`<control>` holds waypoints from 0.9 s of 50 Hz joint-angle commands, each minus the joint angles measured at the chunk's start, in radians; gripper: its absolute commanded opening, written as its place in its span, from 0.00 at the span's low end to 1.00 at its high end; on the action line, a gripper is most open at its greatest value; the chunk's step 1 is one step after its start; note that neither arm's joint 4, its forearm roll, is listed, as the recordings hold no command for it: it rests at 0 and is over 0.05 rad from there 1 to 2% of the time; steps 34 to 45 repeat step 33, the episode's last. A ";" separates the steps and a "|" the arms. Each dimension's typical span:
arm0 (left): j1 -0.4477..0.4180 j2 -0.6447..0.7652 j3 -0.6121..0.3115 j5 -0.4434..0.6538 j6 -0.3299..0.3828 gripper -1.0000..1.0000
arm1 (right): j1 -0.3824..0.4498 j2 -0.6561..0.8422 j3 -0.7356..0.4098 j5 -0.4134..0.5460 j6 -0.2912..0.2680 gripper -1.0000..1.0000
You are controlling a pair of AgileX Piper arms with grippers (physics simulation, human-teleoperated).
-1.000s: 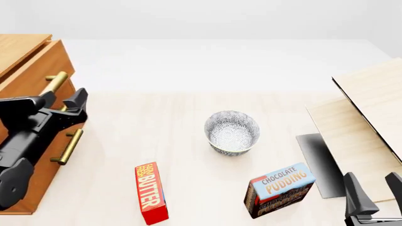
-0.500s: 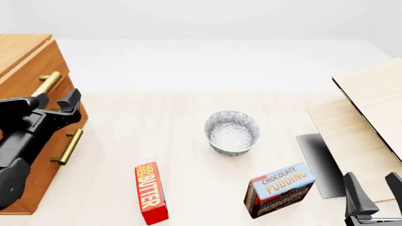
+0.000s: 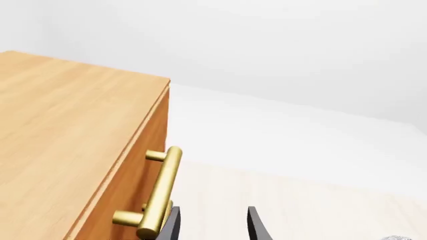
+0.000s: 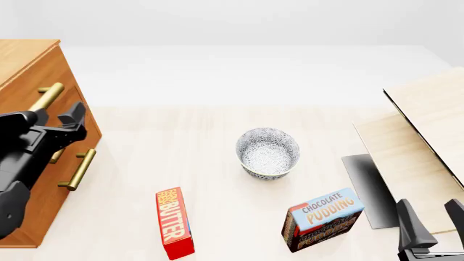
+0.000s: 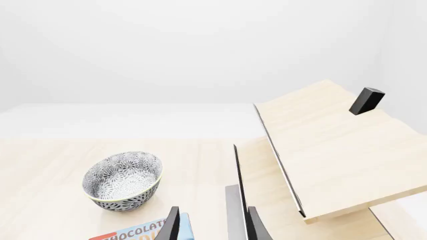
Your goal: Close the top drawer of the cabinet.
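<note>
The top drawer (image 4: 40, 106) sits almost flush in the cabinet (image 4: 22, 60) at the desk's left edge. The left end effector (image 4: 54, 117), open and empty, rests against its brass handle (image 4: 45, 97). Rigid wood on slides likely glides easily; press the flat front beside the handle.
</note>
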 commanded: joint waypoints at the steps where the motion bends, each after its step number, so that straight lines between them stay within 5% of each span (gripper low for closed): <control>1: 0.033 0.003 0.001 0.005 -0.001 1.00 | 0.000 0.000 0.000 0.000 0.000 1.00; 20: 0.098 -0.014 -0.008 0.029 -0.013 1.00 | 0.000 0.000 0.000 0.000 0.000 1.00; 33: 0.228 -0.051 -0.049 0.075 -0.035 1.00 | 0.000 0.000 0.000 0.000 0.000 1.00; 45: 0.228 -0.051 -0.049 0.075 -0.035 1.00 | 0.000 0.000 0.000 0.000 0.000 1.00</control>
